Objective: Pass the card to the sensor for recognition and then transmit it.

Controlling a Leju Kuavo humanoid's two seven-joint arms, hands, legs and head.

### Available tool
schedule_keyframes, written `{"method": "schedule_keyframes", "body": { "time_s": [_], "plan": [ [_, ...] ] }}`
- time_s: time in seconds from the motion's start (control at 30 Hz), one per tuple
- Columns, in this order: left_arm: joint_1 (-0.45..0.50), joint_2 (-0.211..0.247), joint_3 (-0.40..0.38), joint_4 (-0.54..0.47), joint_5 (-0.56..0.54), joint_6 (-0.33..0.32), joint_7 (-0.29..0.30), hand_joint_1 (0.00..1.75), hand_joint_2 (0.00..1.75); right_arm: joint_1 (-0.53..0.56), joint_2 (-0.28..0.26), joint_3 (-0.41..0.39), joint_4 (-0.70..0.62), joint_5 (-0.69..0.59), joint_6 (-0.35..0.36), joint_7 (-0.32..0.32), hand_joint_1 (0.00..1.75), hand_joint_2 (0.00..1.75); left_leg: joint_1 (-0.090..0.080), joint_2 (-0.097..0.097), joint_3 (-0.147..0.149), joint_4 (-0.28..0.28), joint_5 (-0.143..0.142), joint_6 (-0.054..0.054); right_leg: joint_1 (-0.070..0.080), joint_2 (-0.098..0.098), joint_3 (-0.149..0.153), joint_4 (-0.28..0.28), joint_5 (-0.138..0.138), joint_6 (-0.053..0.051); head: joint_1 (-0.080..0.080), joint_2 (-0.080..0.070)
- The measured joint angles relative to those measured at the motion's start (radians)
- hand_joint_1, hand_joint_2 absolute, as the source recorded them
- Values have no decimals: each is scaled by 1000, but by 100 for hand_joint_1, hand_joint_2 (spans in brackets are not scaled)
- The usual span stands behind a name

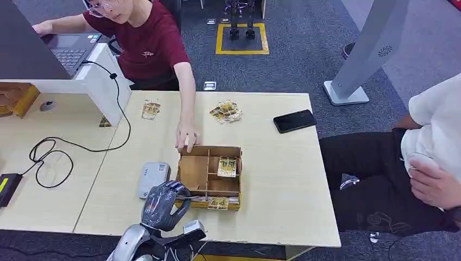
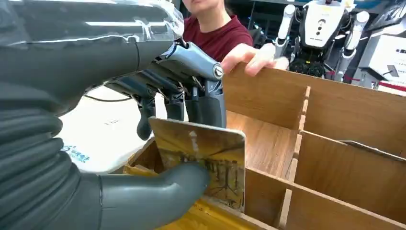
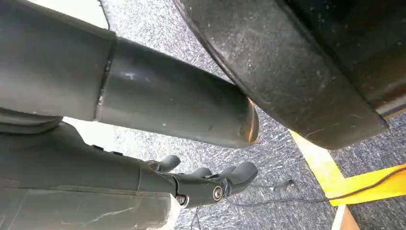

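left hand (image 2: 158, 143): pinching one card (image 2: 203, 160) over the box (image 1: 209, 176)
right hand (image 3: 210, 184): empty, fingers loosely apart
box: two more cards
tabletop (image 1: 272, 179): two card piles, one phone (image 1: 294, 120)

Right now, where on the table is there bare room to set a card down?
Bare tabletop lies right of the wooden box, below the phone. It is crowded left of the box, where the left hand holds a card beside the grey sensor, and behind it, where a person's hand rests.
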State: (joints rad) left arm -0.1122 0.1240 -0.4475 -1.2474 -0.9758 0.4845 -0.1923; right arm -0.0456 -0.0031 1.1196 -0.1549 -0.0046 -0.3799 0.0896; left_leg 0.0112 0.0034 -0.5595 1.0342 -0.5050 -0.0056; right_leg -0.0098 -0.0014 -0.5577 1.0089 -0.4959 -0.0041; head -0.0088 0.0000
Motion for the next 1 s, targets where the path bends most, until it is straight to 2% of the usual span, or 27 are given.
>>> {"method": "schedule_keyframes", "body": {
  "time_s": [0.13, 0.27, 0.33, 0.43, 0.53, 0.7, 0.87, 1.0],
  "plan": [
    [0, 1, 0, -10, 83, -8, -42, 175, 175, 0, 0, 0, 0, -2, -5, 0, 0, 0, 0, 0, 0, 0, 0, 0, 0, 0, 0, 0, 0, 0, 0, 0],
    [-6, 21, 1, -126, 156, -38, -55, 175, 175, 1, 0, 0, 0, -3, -7, 0, 0, 0, 0, 0, 0, 0, 0, 0, 0, 0, 0, 0, 0, 0, 0, 0],
    [-16, 33, 5, -176, 161, -64, -44, 175, 175, 1, 0, 0, 0, -3, -7, -2, 0, 0, 0, 0, 0, 0, 0, 0, 0, 0, 0, 0, 0, 0, 0, 0],
    [-59, 84, 31, -291, 162, -84, -7, 175, 175, 5, 0, 0, 0, -4, -7, -6, 0, 0, 0, 0, 0, 0, 0, 0, 0, 0, 0, 0, 0, 0, 0, 0],
    [-92, 117, 61, -350, 170, -106, 2, 175, 175, 6, -1, 0, 1, -4, -7, -8, 0, 0, 0, 1, 0, 0, 0, -1, 0, 1, 0, 1, 0, 0, 0, 0],
    [-106, 144, 76, -402, 165, -98, -7, 175, 175, 6, -1, 0, 1, -6, -8, -16, 0, 0, 0, 1, 0, 0, 1, -1, 0, 1, -1, 1, 0, 0, 0, 0],
    [-125, 182, 125, -428, 195, -105, 3, 175, 175, 8, -2, 0, 1, -7, -11, -18, 0, 0, 0, 0, 0, 0, 0, -1, 0, 1, -1, 1, 0, 0, 0, 0],
    [-130, 194, 137, -436, 197, -109, 4, 175, 175, 9, -2, 0, 1, -7, -11, -18, 0, 0, 0, 1, 0, 0, 1, -1, 0, 1, -1, 1, 0, 0, 0, 0]
  ]
}}
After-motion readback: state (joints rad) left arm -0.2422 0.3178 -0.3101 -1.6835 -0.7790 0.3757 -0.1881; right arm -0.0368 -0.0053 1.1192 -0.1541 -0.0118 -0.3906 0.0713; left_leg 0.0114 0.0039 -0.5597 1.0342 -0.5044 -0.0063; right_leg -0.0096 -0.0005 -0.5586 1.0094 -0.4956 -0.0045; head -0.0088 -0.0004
